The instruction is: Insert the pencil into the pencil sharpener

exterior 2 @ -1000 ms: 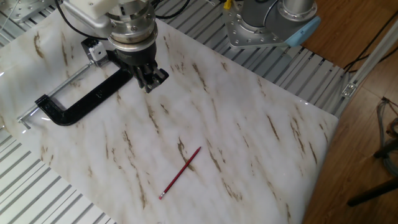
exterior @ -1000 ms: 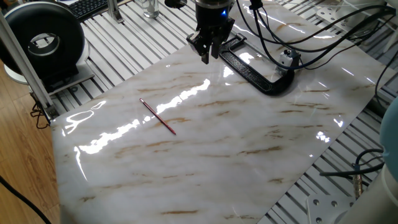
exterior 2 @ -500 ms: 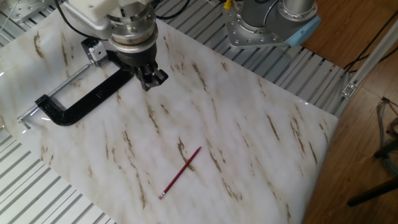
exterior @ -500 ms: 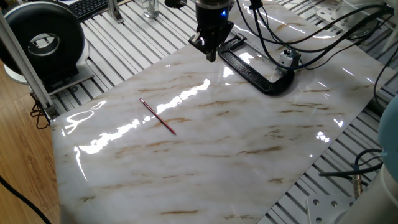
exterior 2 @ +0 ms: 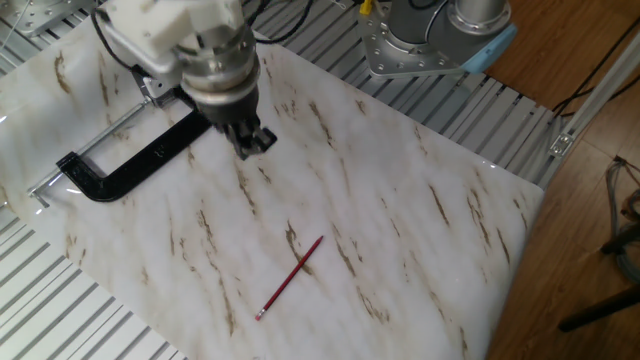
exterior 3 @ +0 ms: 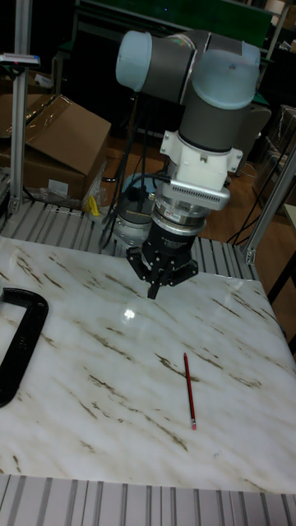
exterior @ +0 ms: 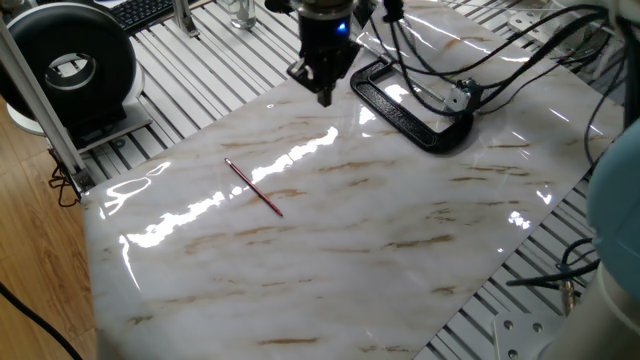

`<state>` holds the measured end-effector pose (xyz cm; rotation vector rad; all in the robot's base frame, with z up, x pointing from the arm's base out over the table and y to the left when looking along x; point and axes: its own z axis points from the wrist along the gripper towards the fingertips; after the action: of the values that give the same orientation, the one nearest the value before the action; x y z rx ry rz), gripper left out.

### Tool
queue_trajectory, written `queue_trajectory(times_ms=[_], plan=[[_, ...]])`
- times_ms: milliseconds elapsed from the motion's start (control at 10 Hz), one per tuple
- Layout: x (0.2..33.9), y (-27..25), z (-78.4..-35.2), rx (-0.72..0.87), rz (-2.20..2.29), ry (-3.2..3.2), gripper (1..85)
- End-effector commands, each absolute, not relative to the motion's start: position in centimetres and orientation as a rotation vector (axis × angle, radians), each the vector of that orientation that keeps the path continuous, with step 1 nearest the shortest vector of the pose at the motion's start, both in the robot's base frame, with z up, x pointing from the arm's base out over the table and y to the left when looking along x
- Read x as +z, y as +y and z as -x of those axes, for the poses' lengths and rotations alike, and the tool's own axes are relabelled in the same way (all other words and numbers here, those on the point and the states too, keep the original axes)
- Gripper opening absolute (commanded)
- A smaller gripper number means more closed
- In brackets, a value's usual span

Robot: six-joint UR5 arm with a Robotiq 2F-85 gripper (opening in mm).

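Observation:
The thin dark-red pencil point(exterior: 253, 187) lies flat on the marble slab point(exterior: 380, 230), also seen lower down in the other fixed view as pencil point(exterior 2: 290, 277) and pencil point(exterior 3: 190, 390). The small dark pencil sharpener point(exterior: 461, 91) with a pale top sits at the far end of the black C-shaped clamp point(exterior: 410, 112), among cables. My gripper point(exterior: 323, 94) hangs well above the slab beside the clamp's near end, well away from the pencil. Its fingers are shut together on nothing, as gripper point(exterior 2: 256, 142) and gripper point(exterior 3: 153, 289) show.
The black clamp point(exterior 2: 130, 165) lies near the slab's edge. Black cables point(exterior: 520, 45) loop over the sharpener's side. A round black device point(exterior: 75, 62) stands off the slab on the slatted table. The arm's base point(exterior 2: 430, 35) is behind the slab.
The fingers, shut a second ago, are still together. The gripper has shifted a little away from the clamp, toward the pencil's side. The pencil has not moved.

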<state>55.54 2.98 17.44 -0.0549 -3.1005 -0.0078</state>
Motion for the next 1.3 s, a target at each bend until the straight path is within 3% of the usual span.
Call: queue_trajectory(times_ms=[0,800,1100,1200], plan=[[14.4,5.9,-58.9,-0.072,0.023,-3.158,1.0],[12.7,6.5,-60.2,0.013,-0.076,-3.206,1.0],[12.7,7.6,-59.5,-0.055,-0.03,-3.179,1.0],[12.8,9.3,-59.8,-0.16,-0.003,-3.186,1.0]])
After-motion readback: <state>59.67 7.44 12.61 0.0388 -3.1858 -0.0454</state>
